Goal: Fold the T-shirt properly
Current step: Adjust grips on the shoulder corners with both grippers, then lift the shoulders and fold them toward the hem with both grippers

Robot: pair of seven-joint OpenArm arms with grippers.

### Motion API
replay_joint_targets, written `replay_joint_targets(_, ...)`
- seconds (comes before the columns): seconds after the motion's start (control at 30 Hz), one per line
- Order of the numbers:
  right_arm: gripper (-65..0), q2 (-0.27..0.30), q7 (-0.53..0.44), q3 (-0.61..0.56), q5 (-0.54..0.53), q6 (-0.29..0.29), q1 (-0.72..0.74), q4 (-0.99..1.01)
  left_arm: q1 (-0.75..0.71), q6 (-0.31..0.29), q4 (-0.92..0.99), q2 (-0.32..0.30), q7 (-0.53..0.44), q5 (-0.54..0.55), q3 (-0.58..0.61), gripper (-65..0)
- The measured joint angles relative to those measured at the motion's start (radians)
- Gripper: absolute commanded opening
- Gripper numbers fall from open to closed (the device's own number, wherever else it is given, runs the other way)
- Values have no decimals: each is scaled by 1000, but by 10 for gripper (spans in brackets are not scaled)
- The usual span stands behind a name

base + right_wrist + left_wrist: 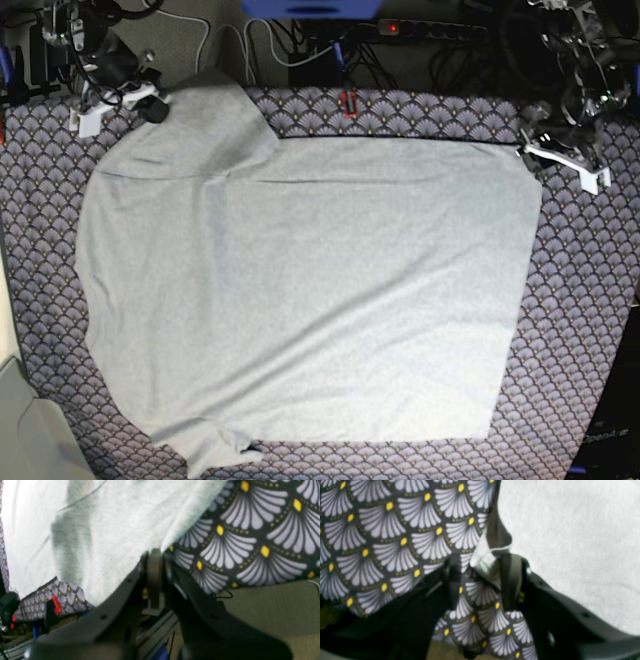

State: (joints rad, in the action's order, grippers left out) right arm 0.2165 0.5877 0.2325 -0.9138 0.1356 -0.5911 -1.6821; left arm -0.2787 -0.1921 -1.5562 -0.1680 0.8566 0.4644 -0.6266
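Here, in the left wrist view, the left gripper point(492, 565) is part open around a T-shirt point(570, 542) corner over the patterned cloth point(382, 542), in the right wrist view the right gripper point(153, 565), pressed together, meets the shirt's edge, and in the base view the shirt covers most of the table point(590, 300).

The T-shirt point(310, 290) is plain light heather grey. The cloth point(590, 300) beneath it carries pale lilac-grey fan scales on a dark ground, each fan tipped with a yellow dot. The right gripper point(153, 555) is black, and so is the left gripper point(495, 562).
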Motion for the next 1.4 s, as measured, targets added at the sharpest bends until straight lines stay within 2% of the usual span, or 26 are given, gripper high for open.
replay_joint_targets(0.17, -650, 2, 4, 0, -1, 0, 0, 0, 39, -15, 85, -7, -54, 23, -2, -404)
replay_joint_targets(0.23, -650, 2, 3, 0, -1, 0, 0, 0, 36, -19, 107, -6, -105, 36, -2, -434)
replay_joint_targets(0.33, -650, 2, 4, 0, -1, 0, 0, 0, 27, -23, 130, -10, -143, 40, -4, -559)
replay_joint_targets(0.4, -650, 2, 5, 0, -1, 0, 0, 0, 27, -59, 138, -14, -148, 33, -7, -650)
replay_joint_targets(0.53, -650, 2, 4, 0, 0, 0, 0, 0, 27, -109, 138, 8, -159, 30, -14, -640)
replay_joint_targets(0.77, -650, 2, 4, 0, 0, 0, 0, 0, 14, -113, 116, 15, -153, 35, -13, -644)
replay_joint_targets(0.93, -650, 3, 5, 0, 1, 0, 0, -5, -23, -111, 18, 48, -80, 7, -15, -644)
replay_joint_targets(1.03, -650, 29, 26, -11, 4, 7, -6, -20, -39, -108, -34, 67, -53, 2, -35, -644)
replay_joint_targets(1.2, -650, 50, 29, -13, 17, 14, -7, -77, -41, -108, -90, 66, -56, 4, -38, -644)
replay_joint_targets(1.4, -650, 101, 33, -12, 18, 15, 0, -147, -29, -104, -114, 61, -35, -1, -85, -644)
